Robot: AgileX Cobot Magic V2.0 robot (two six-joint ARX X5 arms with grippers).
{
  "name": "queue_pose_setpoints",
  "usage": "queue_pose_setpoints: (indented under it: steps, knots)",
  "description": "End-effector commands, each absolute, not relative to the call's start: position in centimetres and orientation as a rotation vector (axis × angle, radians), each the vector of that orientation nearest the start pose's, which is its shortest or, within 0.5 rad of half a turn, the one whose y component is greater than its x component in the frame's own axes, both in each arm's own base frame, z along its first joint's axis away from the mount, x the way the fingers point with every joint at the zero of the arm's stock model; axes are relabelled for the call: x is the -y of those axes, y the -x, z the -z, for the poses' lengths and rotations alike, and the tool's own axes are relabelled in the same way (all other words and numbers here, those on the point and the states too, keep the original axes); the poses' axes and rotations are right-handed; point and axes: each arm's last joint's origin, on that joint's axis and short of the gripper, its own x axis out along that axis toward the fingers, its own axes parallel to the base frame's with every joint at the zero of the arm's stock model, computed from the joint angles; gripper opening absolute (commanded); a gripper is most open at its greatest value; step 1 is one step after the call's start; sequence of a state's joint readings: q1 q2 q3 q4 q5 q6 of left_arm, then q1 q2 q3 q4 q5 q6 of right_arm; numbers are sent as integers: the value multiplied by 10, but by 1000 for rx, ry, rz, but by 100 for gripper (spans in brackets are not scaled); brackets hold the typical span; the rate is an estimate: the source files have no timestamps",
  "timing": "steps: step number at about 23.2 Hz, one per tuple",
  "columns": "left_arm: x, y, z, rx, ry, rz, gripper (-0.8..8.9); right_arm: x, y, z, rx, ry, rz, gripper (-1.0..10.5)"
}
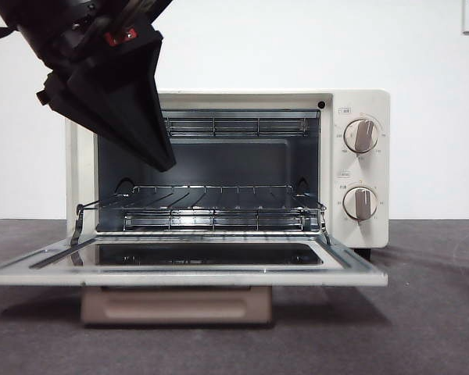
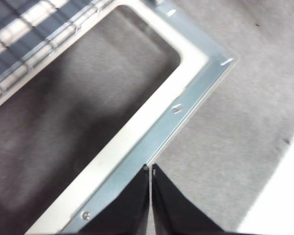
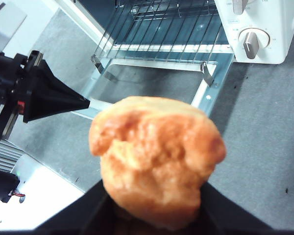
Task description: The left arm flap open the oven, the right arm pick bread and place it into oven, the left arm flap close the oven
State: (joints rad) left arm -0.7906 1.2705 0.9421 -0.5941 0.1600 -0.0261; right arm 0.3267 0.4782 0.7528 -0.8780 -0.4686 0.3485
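Note:
The cream-white oven (image 1: 328,234) stands open, its glass door (image 1: 187,275) folded down flat, with the beige handle (image 1: 176,305) under the front edge. The wire rack (image 1: 211,207) inside is bare. My left gripper (image 2: 151,169) is shut with nothing in it and hovers above the door's metal frame (image 2: 186,105) near a corner; it also shows as a dark wedge (image 1: 152,141) at the upper left. My right gripper (image 3: 154,188) is shut on the orange-golden bread (image 3: 157,156), held in the air in front of the open door (image 3: 152,81). The front view does not show the bread.
Two beige dials (image 1: 361,135) sit on the oven's right panel. Grey tabletop (image 1: 430,312) spreads around the oven, with a white wall (image 1: 430,62) behind. The left gripper (image 3: 54,98) reaches over the door's left side in the right wrist view.

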Motion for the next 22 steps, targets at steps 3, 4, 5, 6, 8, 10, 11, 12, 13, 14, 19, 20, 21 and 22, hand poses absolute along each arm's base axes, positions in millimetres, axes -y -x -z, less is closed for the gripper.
queue_pose_setpoints:
  steps: [3,4,5,6,8,10,11,12,13,14,19,20,21,22]
  knots:
    - [179,-160,-275,-861,-207,886,10,-39,-73,-302,-726,-367,-683,156]
    - [175,-155,-283,-833,-184,888,10,-40,-73,-302,-730,-372,-700,156]
    - [169,-150,-291,-809,-163,889,10,-40,-73,-302,-732,-377,-717,156]
    - [161,-143,-300,-779,-139,891,10,-41,-73,-303,-732,-382,-734,156]
    - [146,-129,-315,-726,-106,898,10,-43,-76,-303,-738,-403,-750,156]
    - [130,-114,-327,-677,-82,905,10,-47,-83,-305,-743,-434,-787,156]
    - [123,-108,-331,-656,-75,907,10,-50,-88,-306,-747,-449,-803,156]
    - [117,-103,-334,-634,-69,904,10,-52,-92,-306,-750,-458,-811,156]
    - [113,-99,-337,-617,-62,898,10,-55,-96,-307,-754,-464,-818,156]
    - [109,-95,-339,-599,-57,891,10,-58,-99,-306,-761,-467,-827,156]
    - [87,-77,-350,-514,-13,843,10,-84,-123,-301,-830,-477,-889,156]
    - [83,-74,-351,-504,-7,834,10,-90,-128,-299,-841,-479,-898,156]
    - [78,-70,-352,-492,-4,820,10,-99,-134,-297,-854,-483,-902,156]
    - [75,-68,-352,-486,-2,811,10,-106,-138,-294,-862,-487,-902,156]
